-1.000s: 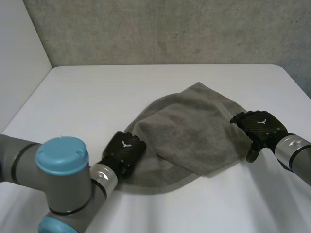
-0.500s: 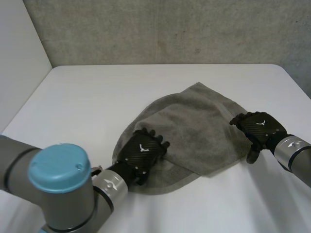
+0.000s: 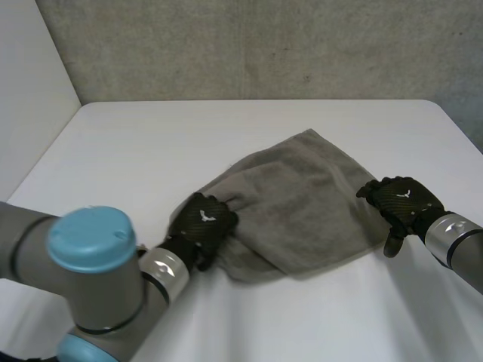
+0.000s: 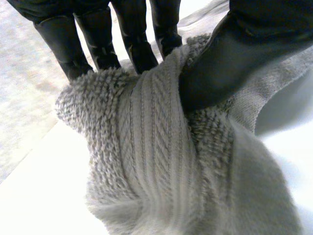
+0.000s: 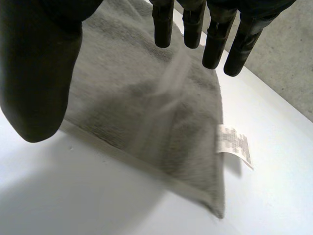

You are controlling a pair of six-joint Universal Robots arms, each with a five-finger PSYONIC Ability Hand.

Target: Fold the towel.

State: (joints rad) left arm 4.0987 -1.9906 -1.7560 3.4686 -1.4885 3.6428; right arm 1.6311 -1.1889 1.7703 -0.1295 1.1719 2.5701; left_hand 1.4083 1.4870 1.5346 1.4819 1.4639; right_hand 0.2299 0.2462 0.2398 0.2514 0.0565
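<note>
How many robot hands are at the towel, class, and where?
2. The left hand pinches the towel at its bunched left edge; the right hand is open at its right edge.

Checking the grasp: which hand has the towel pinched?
The left hand: thumb and fingers clamp bunched towel; the right hand hangs open at its edge.

Bunched grey towel (image 4: 156, 161) fold between left hand (image 4: 234, 54) thumb and fingers (image 4: 134, 41), white table (image 4: 34, 200) below.

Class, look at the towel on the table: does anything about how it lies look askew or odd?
Yes. The towel lies crooked and rumpled, not a neat rectangle: its edge is bunched where the left hand pinches it. A label sticks out from its edge near the open right hand.
</note>
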